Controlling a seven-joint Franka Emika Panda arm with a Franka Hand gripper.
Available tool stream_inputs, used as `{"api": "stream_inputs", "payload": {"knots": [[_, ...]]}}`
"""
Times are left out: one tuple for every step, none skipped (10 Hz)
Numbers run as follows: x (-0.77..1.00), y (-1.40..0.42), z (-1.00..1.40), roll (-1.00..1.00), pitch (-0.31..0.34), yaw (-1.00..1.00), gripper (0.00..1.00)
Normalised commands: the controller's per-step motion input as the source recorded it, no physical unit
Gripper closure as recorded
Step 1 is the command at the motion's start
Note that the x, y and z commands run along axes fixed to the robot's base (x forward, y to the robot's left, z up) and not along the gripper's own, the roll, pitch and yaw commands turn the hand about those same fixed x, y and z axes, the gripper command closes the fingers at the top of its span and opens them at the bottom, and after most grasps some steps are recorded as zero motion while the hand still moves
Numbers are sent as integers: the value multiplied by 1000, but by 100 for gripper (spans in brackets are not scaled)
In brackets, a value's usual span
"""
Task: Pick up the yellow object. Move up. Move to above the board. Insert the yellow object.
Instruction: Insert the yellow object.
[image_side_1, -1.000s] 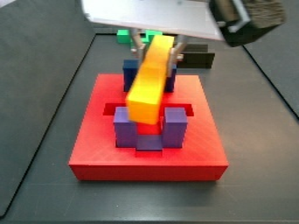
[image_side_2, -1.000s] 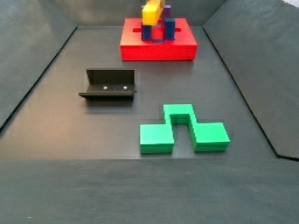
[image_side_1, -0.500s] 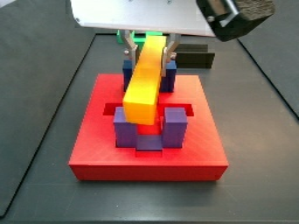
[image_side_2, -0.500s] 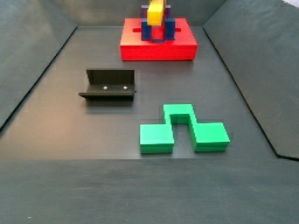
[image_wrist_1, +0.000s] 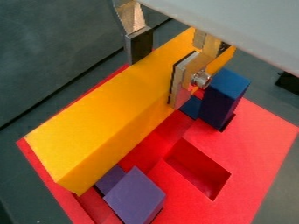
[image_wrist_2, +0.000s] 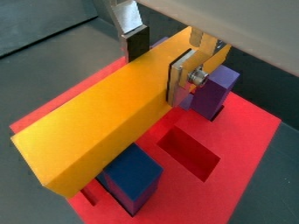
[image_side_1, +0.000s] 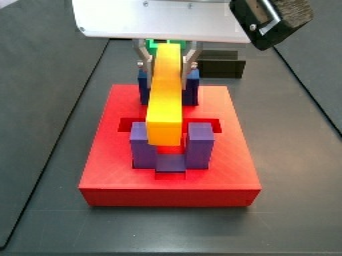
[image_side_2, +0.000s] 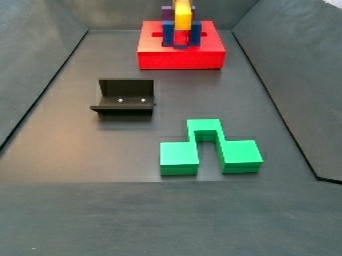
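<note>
Clamped on the yellow object (image_wrist_1: 111, 122), my gripper (image_wrist_1: 163, 66) pinches it around its middle, one silver finger (image_wrist_2: 135, 39) on each long side, pads flat against the faces. Both wrist views show the grip; the second finger (image_wrist_1: 184, 77) sits just beside a blue-purple post (image_wrist_1: 222, 98).

Yellow object: long plain bar, held about level. In a side view it (image_side_1: 164, 92) runs near-to-far down the middle of the board (image_side_1: 170, 170), its near end overlapping the left near post, above the recess there. The near end hangs clear above the board. In a side view from across the floor only its end (image_side_2: 182, 14) shows, poking above the posts.

Board: red square slab, flat on the grey floor, at the far end of the tray in that distant side view (image_side_2: 181, 56). An open rectangular slot (image_wrist_2: 187, 153) shows in a wrist view, beside the bar.

Outward: fixture (image_side_2: 123, 97), dark bracket, mid-floor left, well apart from the board. Green notched block (image_side_2: 209, 146) nearer and to the right, lying flat. A black block (image_side_1: 225, 68) sits beyond the board's far right corner.
</note>
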Motion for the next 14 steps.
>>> {"api": "stream_inputs", "payload": {"knots": [[-17, -91, -160, 94, 0, 134, 100], [0, -91, -186, 109, 29, 91, 100], [246, 0, -197, 79, 73, 43, 100], [454, 0, -149, 80, 114, 26, 100], [477, 0, -97, 87, 131, 20, 100], [414, 0, -14, 64, 137, 11, 100], [260, 0, 0, 33, 131, 29, 100], [109, 0, 0, 34, 86, 46, 100], [0, -23, -103, 90, 57, 20, 100], [0, -14, -209, 164, 90, 29, 100], [0, -26, -234, 249, 147, 11, 100], [0, -77, -206, 253, 159, 0, 100], [0, -91, -177, 233, 149, 0, 100], [0, -126, -191, 177, 90, 0, 100]]}}
